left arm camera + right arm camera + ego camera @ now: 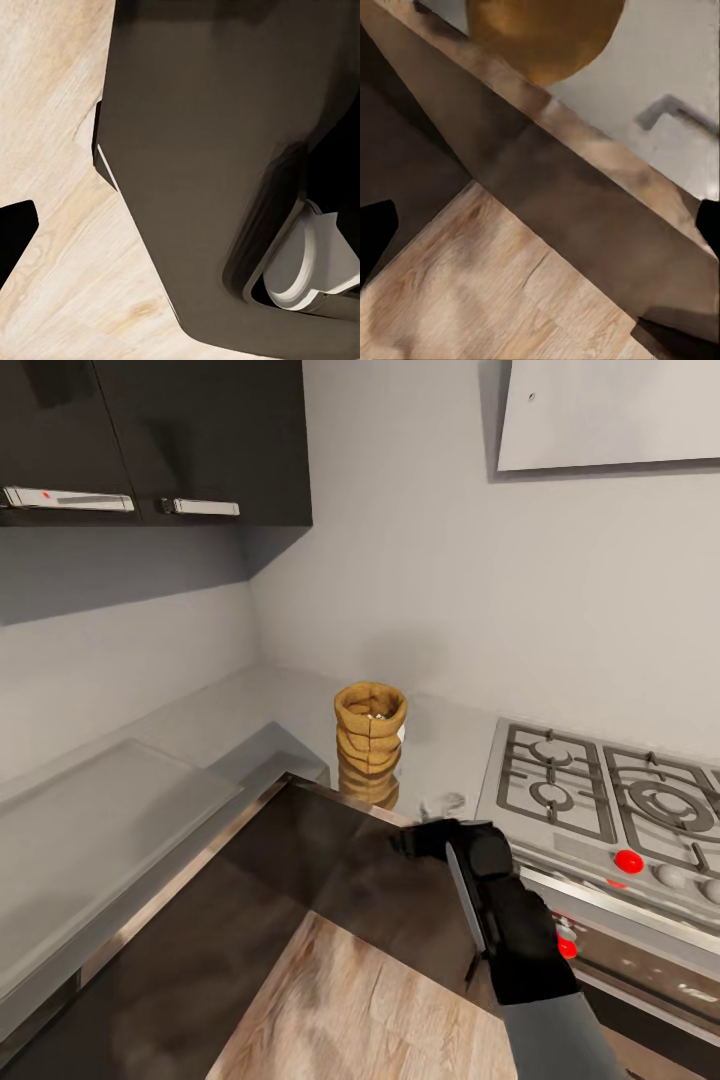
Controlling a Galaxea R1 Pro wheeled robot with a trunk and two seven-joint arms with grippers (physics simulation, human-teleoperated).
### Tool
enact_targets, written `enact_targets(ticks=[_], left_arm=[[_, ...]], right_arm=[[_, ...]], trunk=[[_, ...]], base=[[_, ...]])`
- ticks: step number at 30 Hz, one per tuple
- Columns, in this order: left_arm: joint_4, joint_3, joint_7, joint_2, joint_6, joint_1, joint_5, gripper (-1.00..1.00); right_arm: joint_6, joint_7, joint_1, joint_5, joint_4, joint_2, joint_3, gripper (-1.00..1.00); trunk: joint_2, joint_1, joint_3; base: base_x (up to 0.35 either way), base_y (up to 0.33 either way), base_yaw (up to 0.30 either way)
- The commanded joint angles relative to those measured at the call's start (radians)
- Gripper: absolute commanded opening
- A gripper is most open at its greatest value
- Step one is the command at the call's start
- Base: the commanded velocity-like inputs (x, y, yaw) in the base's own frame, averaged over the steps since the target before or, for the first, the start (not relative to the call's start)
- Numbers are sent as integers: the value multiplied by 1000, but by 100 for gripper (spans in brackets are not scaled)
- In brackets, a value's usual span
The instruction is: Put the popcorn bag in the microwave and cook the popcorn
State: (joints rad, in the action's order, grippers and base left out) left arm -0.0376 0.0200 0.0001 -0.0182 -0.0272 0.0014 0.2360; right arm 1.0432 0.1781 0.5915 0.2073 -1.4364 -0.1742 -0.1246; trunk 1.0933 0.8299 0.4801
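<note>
Head view: popcorn bag (370, 740) stands upright on the corner bench (240, 710).
Right claw (415, 842): near bench edge, short of bag; grip state unclear.
Advice: approach level, spread wide, close gently around the middle.

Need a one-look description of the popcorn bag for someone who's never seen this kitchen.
Find the steel gas hob on the pale grey countertop. Just left of it, near the counter's inner corner under the dark wall cabinets, stands the popcorn bag: an upright, crumpled golden-tan paper cylinder with ridged folds and a rolled rim.
</note>
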Motion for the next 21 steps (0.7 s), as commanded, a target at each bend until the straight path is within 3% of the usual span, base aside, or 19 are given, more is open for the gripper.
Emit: enact_targets(ticks=[1,12,16,19,21], left_arm=[[-1,2,0,0,-2,0,5,100],[-1,2,0,0,-2,0,5,100],[-1,2,0,0,-2,0,5,100],[-1,2,0,0,-2,0,5,100],[-1,2,0,0,-2,0,5,100]], right_arm=[[4,9,16,11,-1,0,0,100],[4,-6,232,19,6,4,9,100],[4,-75,316,32,34,3,12,100],[4,-156,394,35,118,0,17,100],[4,-189,467,36,228,0,70,100]], trunk=[[1,0,1],[1,0,1],[1,0,1],[1,0,1],[1,0,1]], base=[[0,0,0],[0,0,0],[0,0,0],[0,0,0],[0,0,0]])
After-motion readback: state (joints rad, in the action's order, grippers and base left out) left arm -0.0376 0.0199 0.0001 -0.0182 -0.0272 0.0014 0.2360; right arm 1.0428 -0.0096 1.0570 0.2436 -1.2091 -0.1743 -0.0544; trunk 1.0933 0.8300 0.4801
